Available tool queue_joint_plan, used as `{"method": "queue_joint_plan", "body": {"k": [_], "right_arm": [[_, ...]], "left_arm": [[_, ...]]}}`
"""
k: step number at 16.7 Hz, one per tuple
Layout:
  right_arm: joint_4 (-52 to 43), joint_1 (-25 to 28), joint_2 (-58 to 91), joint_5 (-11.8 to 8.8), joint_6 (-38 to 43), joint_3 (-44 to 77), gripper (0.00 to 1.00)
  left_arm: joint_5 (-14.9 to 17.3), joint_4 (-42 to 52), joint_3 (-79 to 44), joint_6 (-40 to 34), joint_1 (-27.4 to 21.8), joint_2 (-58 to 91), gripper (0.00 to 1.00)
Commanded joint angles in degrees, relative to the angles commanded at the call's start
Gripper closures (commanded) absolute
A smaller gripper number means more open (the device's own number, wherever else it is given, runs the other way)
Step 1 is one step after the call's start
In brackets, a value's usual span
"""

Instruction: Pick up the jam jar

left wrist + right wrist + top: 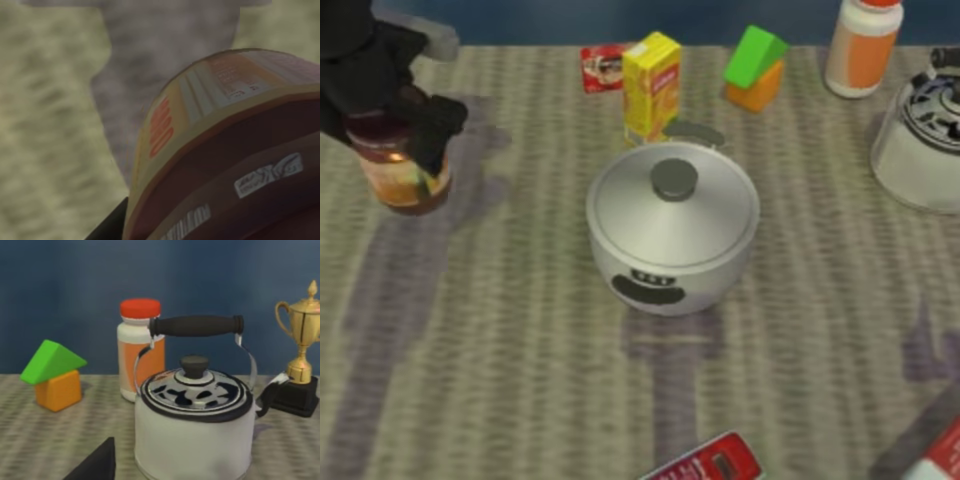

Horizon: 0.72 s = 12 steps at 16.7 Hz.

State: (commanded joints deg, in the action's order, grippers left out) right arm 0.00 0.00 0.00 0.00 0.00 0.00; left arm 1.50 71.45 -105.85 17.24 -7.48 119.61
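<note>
At the table's far left, black left gripper clamped around the small round glass jam jar of dark red-brown jam with an orange-yellow label, held clear of the woven grey-green tablecloth, its shadow cast on the cloth beside and below it. In the left wrist view, the lower right filled by the jar's label and dark lower body, with cloth beyond. Further right, along the back edge: a small red packet, then an upright yellow carton just beside it. In the middle, a round silver pot with a domed lid and dark knob, just in front of the carton. Behind and right of the pot, a toy block house with orange body and green wedge roof. Then a tall white bottle with orange label and red-orange cap. At the right edge, a white kettle with patterned lid and black handle. Beside the kettle in the right wrist view, a gold trophy cup on a black base. Along the front edge, two red flat items, partly cut off. Right gripper seen only as a dark tip; grip state impossible to tell.
</note>
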Motion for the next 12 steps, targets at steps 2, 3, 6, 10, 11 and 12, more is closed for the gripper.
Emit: {"method": "queue_joint_plan", "body": {"k": [2,3,6,10,11,12], "right_arm": [[0.00,0.00,0.00,0.00,0.00,0.00,0.00],[0.00,0.00,0.00,0.00,0.00,0.00,0.00],[0.00,0.00,0.00,0.00,0.00,0.00,0.00],[0.00,0.00,0.00,0.00,0.00,0.00,0.00],[0.00,0.00,0.00,0.00,0.00,0.00,0.00],[0.00,0.00,0.00,0.00,0.00,0.00,0.00]], "left_arm": [[-0.79,-2.00,1.56,-9.16,-2.48,-0.39,1.00],[-1.17,-2.94,2.39,-13.67,-3.70,-0.56,1.00],[-2.14,-5.29,4.93,-25.38,-7.05,-0.77,1.00],[-2.84,-6.91,7.34,-33.59,-9.81,-0.63,1.00],[-2.89,-7.02,7.54,-34.16,-10.03,-0.59,1.00],[-2.89,-7.03,7.55,-34.19,-10.04,-0.59,1.00]]}}
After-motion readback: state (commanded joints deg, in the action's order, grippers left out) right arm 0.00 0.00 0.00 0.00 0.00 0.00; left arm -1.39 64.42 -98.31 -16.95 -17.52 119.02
